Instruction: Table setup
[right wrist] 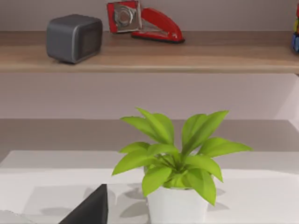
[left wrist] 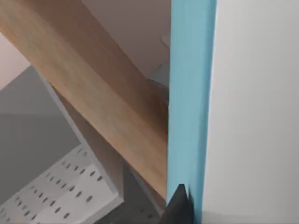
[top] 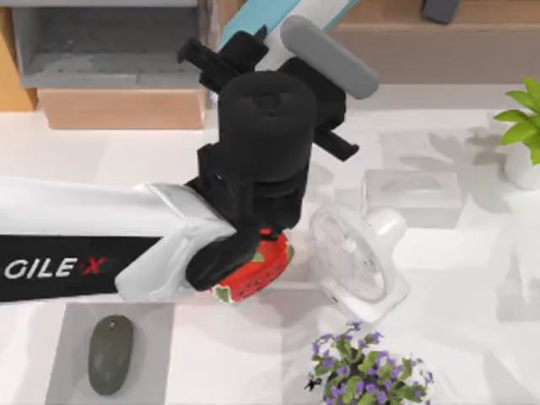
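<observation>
- Left gripper sits in the upper middle of the top view, at the end of the arm that reaches in from the left edge. Whether it is wide or narrow cannot be told; the wrist bulk hides it.
- Blue-and-white slab lies just beyond it, touching or nearly so, with a grey rounded bar slanting across beside it. In the left wrist view the slab's blue edge stands very close to the camera, with a dark wedge of the gripper at its foot. My reading is that this is the piece being handled, though a firm hold is not shown.
- Grey perforated tray and wooden shelf are in the upper left, near the gripper.
- Red strawberry-patterned item is under the arm at frame centre, partly hidden, and its kind is unclear.
- White fan is just right of it, with the tissue box above right.
- Mouse rests on a grey pad at lower left. Purple-flowered plant is at the lower middle.
- Green potted plant is at the right edge.
- Right gripper is idle and faces that plant; its grip state cannot be told.
- Progress, as a judgement: several items stand on the table, the slab is not yet set down, so the setup looks partway done.
</observation>
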